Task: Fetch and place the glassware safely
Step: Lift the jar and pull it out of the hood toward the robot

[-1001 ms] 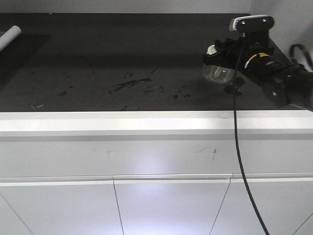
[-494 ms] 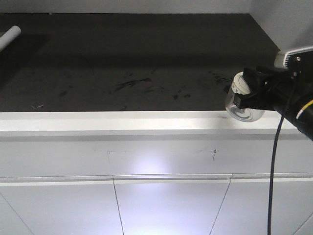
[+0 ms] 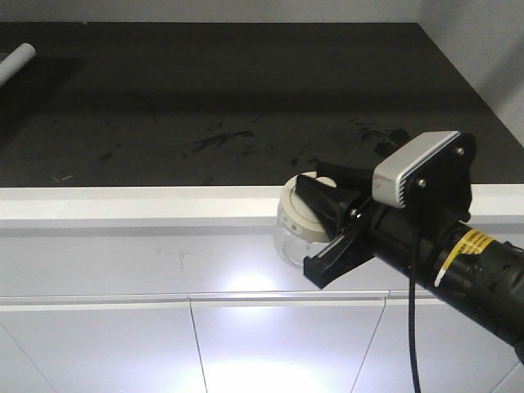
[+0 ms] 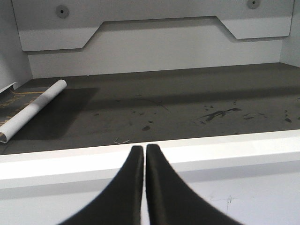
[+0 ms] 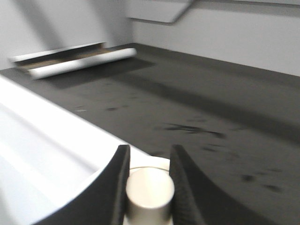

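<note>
The glassware is a small clear glass jar (image 3: 293, 239) with a cream-white lid (image 3: 304, 206). My right gripper (image 3: 321, 223) is shut on the lid's knob (image 5: 150, 191) and holds the jar in the air just in front of the counter's white front edge (image 3: 164, 203), right of centre. In the right wrist view the knob sits tight between both fingers (image 5: 117, 178), and the glass body is hidden below. My left gripper (image 4: 143, 149) is shut and empty, in front of the counter's white edge (image 4: 243, 145).
The dark counter top (image 3: 229, 98) has scuff marks and walls at the back and right. A white rolled tube (image 3: 16, 61) lies at its far left, also in the left wrist view (image 4: 33, 110) and the right wrist view (image 5: 79, 65). White cabinet doors (image 3: 278, 344) stand below.
My right gripper has carried the jar from the back right of the counter forward past the front edge, then left and nearer to the camera. The left gripper shows no earlier frame.
</note>
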`<state>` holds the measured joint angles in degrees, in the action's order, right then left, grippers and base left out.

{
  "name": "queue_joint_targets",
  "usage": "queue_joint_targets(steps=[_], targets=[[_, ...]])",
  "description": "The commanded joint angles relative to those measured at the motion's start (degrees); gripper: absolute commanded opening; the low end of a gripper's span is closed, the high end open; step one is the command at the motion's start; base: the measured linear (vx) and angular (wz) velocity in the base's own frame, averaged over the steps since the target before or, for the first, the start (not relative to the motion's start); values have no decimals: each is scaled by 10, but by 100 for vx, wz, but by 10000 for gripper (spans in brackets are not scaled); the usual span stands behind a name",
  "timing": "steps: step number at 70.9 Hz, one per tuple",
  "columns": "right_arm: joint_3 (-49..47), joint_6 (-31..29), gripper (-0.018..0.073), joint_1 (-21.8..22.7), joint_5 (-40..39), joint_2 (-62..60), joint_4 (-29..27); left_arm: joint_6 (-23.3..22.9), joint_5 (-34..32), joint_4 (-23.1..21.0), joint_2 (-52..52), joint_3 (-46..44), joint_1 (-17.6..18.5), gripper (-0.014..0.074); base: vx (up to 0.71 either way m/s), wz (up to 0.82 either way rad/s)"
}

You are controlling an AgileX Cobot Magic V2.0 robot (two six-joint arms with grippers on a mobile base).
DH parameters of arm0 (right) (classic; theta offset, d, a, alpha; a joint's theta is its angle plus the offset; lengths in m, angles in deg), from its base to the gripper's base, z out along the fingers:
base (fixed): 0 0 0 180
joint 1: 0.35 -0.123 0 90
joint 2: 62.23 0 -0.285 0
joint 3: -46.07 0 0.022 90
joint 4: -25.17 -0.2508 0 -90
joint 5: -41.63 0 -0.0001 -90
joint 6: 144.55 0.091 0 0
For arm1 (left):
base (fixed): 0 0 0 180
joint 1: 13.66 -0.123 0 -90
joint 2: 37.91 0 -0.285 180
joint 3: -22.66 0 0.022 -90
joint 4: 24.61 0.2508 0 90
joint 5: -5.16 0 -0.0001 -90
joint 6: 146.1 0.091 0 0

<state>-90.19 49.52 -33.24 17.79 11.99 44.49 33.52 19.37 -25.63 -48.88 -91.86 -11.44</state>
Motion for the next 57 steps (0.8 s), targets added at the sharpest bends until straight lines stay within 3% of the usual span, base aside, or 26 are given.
queue_joint_targets(steps=[1, 21, 57], targets=[[-18, 1, -3, -41, -55, -15, -1, -2, -39, -6, -6, -14, 4, -7, 0, 0], [-18, 1, -3, -155, -57, -15, 0, -2, -39, -6, -6, -14, 4, -7, 0, 0], [-18, 1, -3, -161, -73, -15, 0, -2, -39, -6, -6, -14, 4, -7, 0, 0]])
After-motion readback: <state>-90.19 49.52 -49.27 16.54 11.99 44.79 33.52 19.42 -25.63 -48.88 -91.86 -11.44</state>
